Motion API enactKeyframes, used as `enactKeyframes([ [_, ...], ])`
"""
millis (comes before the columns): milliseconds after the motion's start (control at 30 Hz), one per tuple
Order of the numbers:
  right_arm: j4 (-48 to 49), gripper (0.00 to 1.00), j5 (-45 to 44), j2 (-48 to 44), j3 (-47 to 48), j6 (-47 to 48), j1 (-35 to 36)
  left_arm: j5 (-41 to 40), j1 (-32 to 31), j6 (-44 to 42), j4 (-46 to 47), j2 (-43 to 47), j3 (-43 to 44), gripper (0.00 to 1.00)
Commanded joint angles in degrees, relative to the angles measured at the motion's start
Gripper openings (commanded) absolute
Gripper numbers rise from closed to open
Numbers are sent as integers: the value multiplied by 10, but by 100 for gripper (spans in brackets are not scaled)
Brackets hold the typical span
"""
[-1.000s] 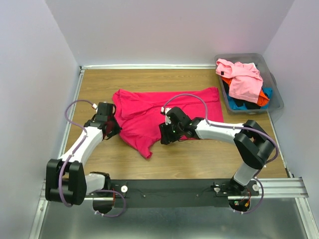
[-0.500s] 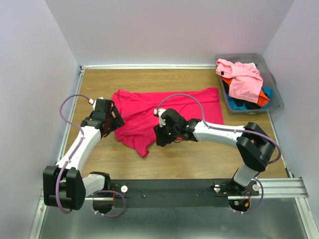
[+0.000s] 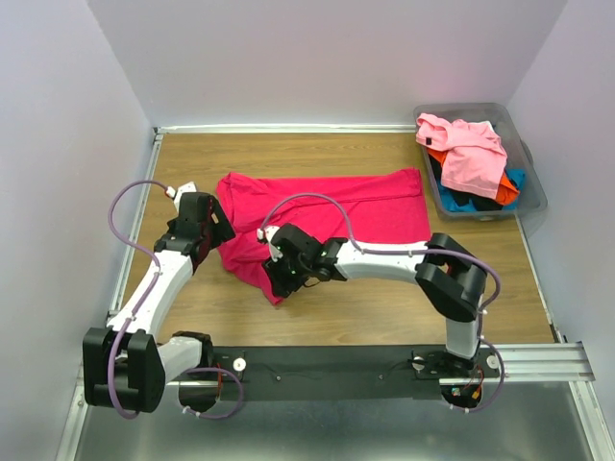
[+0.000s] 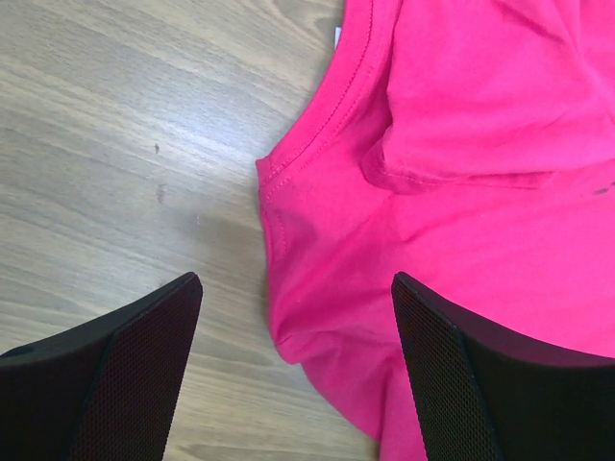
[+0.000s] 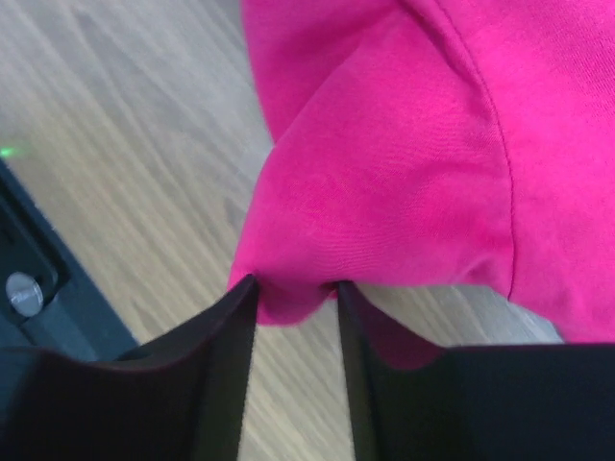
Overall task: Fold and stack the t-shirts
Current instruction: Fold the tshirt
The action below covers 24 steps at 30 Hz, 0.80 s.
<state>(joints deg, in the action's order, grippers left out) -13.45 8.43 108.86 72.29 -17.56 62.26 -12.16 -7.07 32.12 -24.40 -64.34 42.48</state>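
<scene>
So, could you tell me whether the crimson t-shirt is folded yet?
Not folded: the crimson t-shirt lies mostly spread, one corner bunched in the right tool.

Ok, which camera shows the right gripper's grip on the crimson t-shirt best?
Right wrist: the crimson t-shirt bunches between the right gripper fingers. Top external shows that gripper from above, jaws hidden; left wrist shows just a stitched edge.

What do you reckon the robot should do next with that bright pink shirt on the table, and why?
Probably close the right gripper on the sleeve end of the crimson t-shirt and fold it in onto the shirt. Its jaws are closing at that sleeve, while the left gripper hangs open above the cloth, and the sleeve still sticks out, so folding it in would make the shirt more compact.
</scene>
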Motion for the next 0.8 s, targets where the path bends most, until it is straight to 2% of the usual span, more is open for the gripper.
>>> enactKeyframes([
  [0, -25, 42, -17, 33, 35, -19, 3, -20, 4, -28, 47, 22, -24, 87],
  [67, -27, 33, -23, 35, 42, -19, 3, -16, 4, -30, 59, 26, -33, 86],
  [100, -28, 18, -38, 35, 43, -20, 3, -13, 4, -33, 62, 30, -36, 86],
  [200, -41, 1, -81, 28, 51, -24, 1, -2, 4, -36, 79, 33, -46, 85],
  [300, -61, 1, -148, 9, 44, -25, -18, 2, 4, -43, 90, 35, -50, 85],
  [367, -61, 1, -155, 2, 38, -34, -37, 8, 4, -46, 96, 38, -52, 85],
  [667, -63, 2, -116, 20, 46, -77, -135, 32, 4, -54, 115, 25, -56, 85],
  [767, -64, 12, -89, 40, 60, -85, -153, 37, 4, -55, 117, 22, -55, 85],
])
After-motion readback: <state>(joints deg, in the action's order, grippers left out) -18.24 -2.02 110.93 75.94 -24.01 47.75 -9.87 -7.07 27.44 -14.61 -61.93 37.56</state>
